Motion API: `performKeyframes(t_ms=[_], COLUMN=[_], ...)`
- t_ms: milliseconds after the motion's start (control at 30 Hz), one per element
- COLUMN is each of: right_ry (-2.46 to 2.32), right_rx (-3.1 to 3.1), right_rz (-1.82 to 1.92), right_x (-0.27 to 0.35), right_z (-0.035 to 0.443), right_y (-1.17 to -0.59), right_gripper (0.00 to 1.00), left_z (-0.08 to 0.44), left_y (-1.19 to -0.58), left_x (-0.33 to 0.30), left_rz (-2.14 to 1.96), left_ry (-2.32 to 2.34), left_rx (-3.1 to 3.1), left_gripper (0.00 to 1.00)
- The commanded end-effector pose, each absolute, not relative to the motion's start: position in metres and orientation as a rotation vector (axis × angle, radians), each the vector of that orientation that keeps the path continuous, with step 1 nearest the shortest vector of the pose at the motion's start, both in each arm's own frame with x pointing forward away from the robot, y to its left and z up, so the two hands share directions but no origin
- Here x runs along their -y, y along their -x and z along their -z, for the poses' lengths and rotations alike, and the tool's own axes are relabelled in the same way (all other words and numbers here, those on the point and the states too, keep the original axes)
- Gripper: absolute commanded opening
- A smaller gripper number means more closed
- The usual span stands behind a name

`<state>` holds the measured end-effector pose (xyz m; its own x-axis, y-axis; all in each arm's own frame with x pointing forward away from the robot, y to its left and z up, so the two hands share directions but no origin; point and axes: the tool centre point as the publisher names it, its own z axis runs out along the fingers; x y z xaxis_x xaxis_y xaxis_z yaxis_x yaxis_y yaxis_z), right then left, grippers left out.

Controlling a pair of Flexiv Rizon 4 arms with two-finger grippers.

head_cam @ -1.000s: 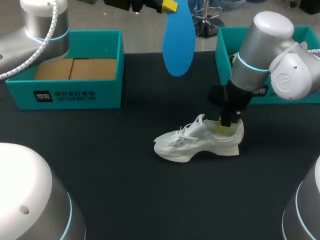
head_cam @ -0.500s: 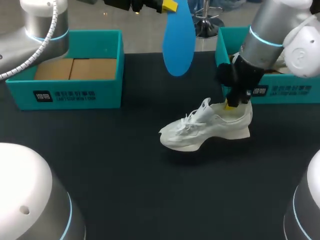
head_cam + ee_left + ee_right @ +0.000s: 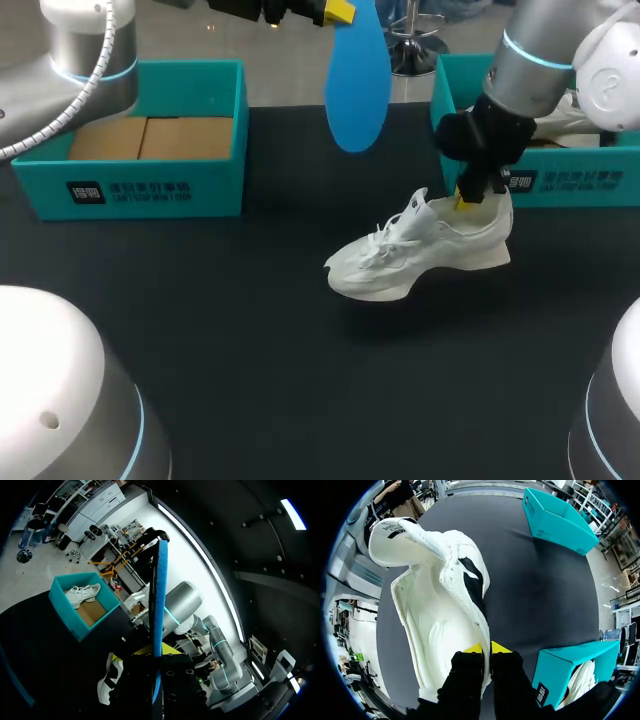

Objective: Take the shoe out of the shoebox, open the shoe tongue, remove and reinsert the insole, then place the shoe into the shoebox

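A white shoe hangs just above the black table, toe lowest and pointing left. My right gripper is shut on the side wall of its collar near the heel. In the right wrist view the collar wall runs between the yellow tips of that gripper, and the shoe's open inside shows beside it. High over the table's far side, my left gripper is shut on one end of a blue insole, which is held out nearer level than upright. The left wrist view shows the insole edge-on ahead of the left gripper.
A teal shoebox stands at the back right, just behind the held shoe, with another white shoe inside. A second teal box with a brown cardboard bottom stands at the back left. Both boxes also show in the right wrist view.
My right gripper has shut on the shoe's collar and lifted it off the table. The left arm and insole have not moved.
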<state>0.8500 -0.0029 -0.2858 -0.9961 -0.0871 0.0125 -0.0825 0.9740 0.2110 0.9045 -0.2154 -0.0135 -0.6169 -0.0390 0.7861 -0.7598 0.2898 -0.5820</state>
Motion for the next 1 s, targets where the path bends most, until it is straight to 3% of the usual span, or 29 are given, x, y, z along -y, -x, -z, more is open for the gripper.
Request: performKeyframes(t_ms=[33,133,300,400,667,1000], right_ry=[-0.132,-0.132,0.59,1.098,1.851,2.274], right_rx=[3.098,3.098,3.161,3.003,2.556,2.184], right_rz=[0.324,0.324,0.026,0.003,-0.015,0.057], right_x=[0.002,0.002,0.031,0.043,0.055,0.04], right_z=[0.285,0.285,0.284,0.274,0.278,0.275], right_y=[-0.851,-0.851,-0.862,-0.854,-0.808,-0.78], right_gripper=[0.0,0.0,0.0,0.0,0.0,0.0], left_z=[0.014,0.014,0.014,0.014,0.014,0.014], left_y=[-0.904,-0.904,-0.904,-0.904,-0.904,-0.904], left_x=[0.215,0.215,0.215,0.215,0.215,0.215], left_rz=[-1.378,-1.378,-1.378,-1.378,-1.378,-1.378], left_ry=[-0.714,-0.714,-0.714,-0.714,-0.714,-0.714], left_rx=[1.891,1.891,1.891,1.891,1.891,1.891], left_gripper=[0.0,0.0,0.0,0.0,0.0,0.0])
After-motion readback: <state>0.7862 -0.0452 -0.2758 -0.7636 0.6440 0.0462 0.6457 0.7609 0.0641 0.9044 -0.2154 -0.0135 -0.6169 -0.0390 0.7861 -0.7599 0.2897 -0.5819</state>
